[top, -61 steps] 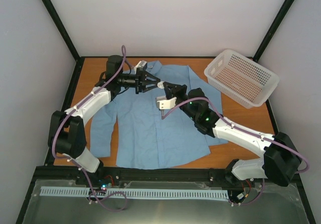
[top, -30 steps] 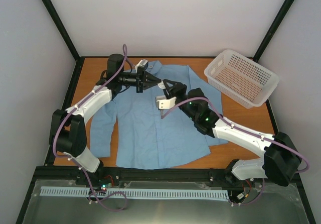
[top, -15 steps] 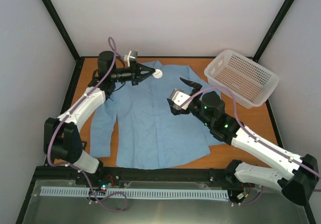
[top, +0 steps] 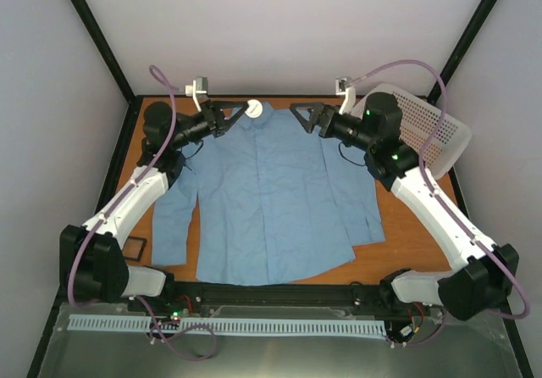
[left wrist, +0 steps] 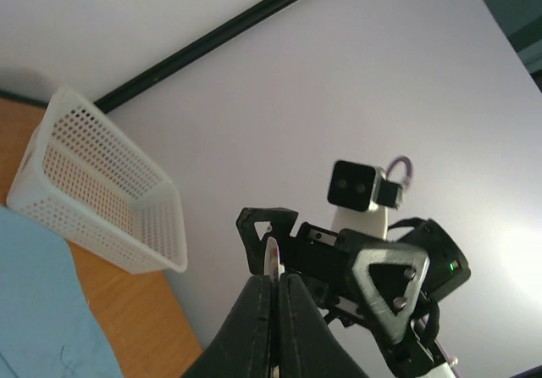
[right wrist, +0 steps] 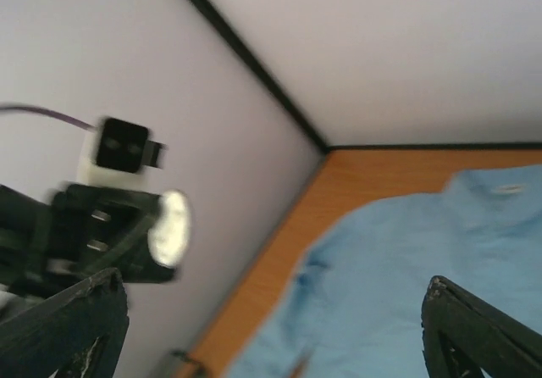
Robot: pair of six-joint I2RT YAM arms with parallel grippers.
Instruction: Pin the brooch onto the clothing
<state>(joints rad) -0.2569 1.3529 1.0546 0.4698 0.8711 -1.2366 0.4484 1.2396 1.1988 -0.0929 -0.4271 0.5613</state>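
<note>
The brooch [top: 252, 108] is not yet pinned. The left gripper [top: 246, 110] pinches it in the air near the collar of the shirt [top: 271, 200]. The right gripper [top: 303, 117] hangs wide open, holding nothing.

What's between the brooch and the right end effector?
Bare air; in the top view only the shirt lies under the gap from brooch to right end effector.

The left gripper [top: 241, 111], pinching the brooch [top: 252, 108], has pulled back a little toward the shirt's collar end, apparently lifted clear of the cloth. The right gripper [top: 306, 117] has parted from it, swung toward the basket [top: 445, 136] and spread its jaws wide. The left arm's move uncovers a small black tray [top: 134, 246].
</note>
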